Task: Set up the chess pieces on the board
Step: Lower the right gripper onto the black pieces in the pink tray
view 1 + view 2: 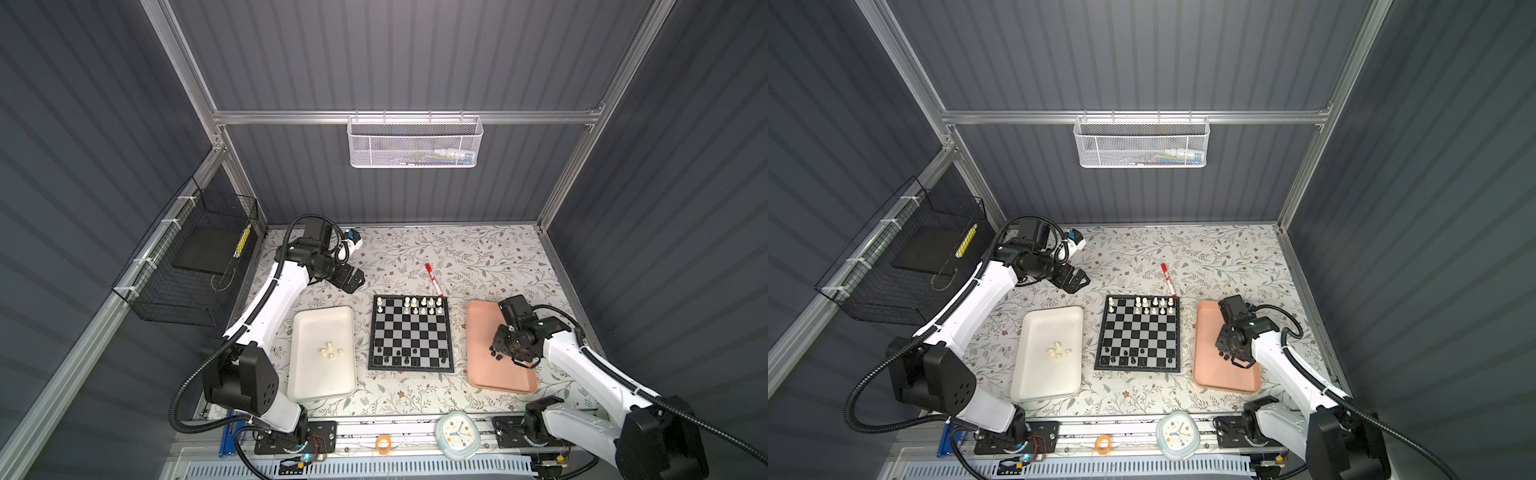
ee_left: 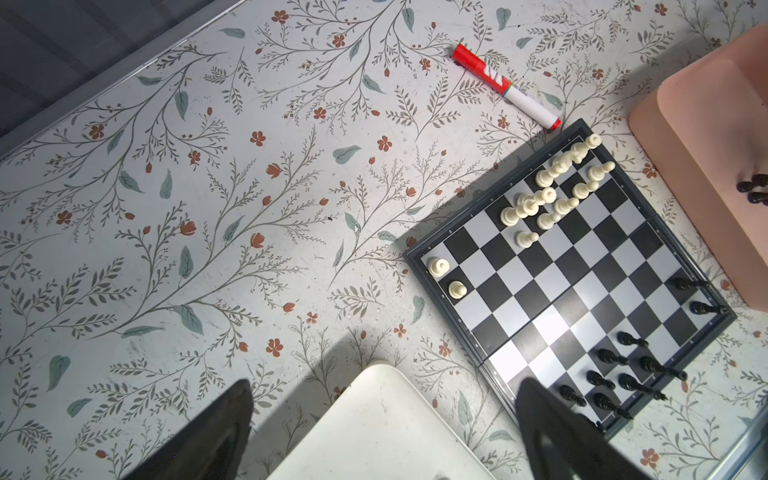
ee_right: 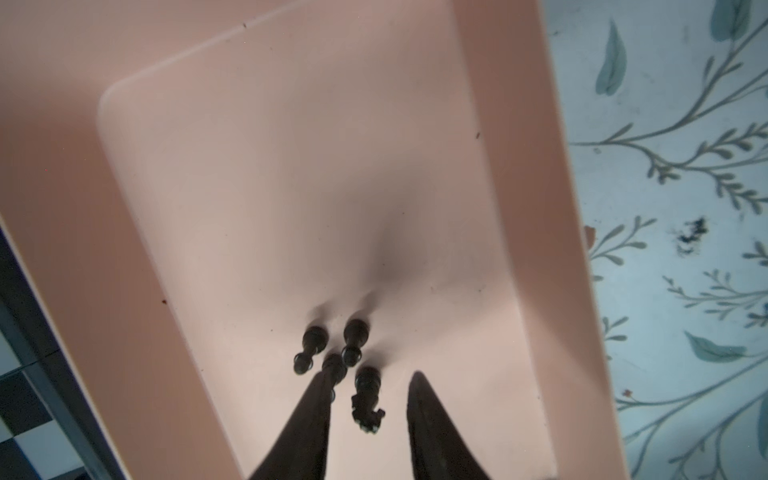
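Note:
The board lies mid-table. Cream chess pieces stand in its two far rows and black ones in its near rows. Several more cream pieces lie in the white tray to its left. Several black pieces lie in the pink tray to its right. My right gripper is low in that tray. Its jaws are apart, with a black piece lying between them and a gap on each side. My left gripper hangs open and empty above the table behind the white tray.
A red and white marker lies just behind the board. A clock and a tape ring sit on the front rail. A black wire basket hangs on the left wall, a white one on the back wall.

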Controlling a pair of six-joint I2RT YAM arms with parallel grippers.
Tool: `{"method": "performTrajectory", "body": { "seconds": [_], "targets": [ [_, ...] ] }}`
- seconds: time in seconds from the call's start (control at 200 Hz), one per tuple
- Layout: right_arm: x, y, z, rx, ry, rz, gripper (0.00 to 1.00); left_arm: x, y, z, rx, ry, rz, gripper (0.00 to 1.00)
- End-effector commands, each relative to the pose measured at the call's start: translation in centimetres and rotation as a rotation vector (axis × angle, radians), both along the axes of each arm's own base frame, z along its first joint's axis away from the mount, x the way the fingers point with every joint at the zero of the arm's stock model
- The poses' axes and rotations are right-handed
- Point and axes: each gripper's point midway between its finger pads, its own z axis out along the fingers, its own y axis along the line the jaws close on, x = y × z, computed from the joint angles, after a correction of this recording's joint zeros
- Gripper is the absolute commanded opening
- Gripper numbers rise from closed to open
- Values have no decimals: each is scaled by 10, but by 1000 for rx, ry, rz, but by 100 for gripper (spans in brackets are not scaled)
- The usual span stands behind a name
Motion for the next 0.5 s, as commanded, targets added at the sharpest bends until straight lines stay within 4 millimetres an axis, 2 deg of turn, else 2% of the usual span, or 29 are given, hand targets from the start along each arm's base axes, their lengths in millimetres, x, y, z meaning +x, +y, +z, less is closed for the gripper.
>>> {"method": "performTrajectory", "body": {
  "seconds": [0.0,0.495],
  "targets": [
    [6,3,4,1,-14,17,33,-8,-4,-11,-5,50,-15,100],
    [10,4,-6,-8,12,24,31,-8,-5,-13,-7,55,-18,100]
  ]
}}
